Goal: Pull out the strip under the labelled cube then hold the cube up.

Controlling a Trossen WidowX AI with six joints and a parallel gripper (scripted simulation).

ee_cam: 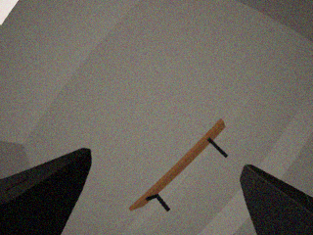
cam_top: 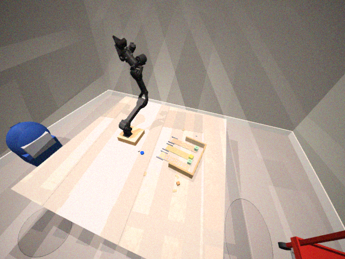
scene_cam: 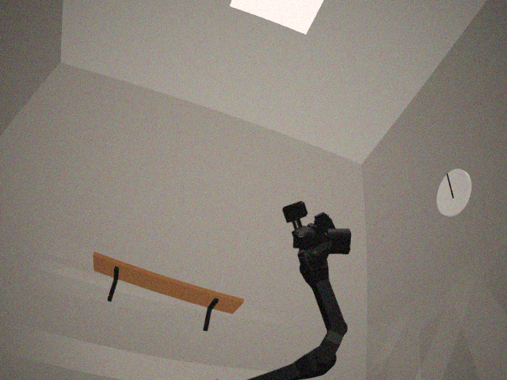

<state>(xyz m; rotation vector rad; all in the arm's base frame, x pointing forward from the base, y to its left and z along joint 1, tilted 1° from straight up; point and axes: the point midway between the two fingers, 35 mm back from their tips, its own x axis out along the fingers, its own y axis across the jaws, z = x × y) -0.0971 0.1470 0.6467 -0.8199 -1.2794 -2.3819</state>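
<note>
Jaws spread, empty, well apart from the tray [cam_top: 181,170]; confusing its green cubes [cam_top: 195,148] could drag out the wrong strip [cam_top: 178,152].

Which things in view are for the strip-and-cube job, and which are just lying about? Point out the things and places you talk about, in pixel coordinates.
For the job:
- gripper [cam_top: 114,41] [ee_cam: 168,166], fingers apart, nothing held
- the strips in the wooden frame [cam_top: 181,170]
- the small cubes at their ends; which is labelled is too small to tell

Just lying about:
- blue round piece [cam_top: 142,152]
- orange block [cam_top: 178,183]
- blue chair [cam_top: 29,134]
- wall shelf [scene_cam: 163,284] [ee_cam: 181,166]
</note>
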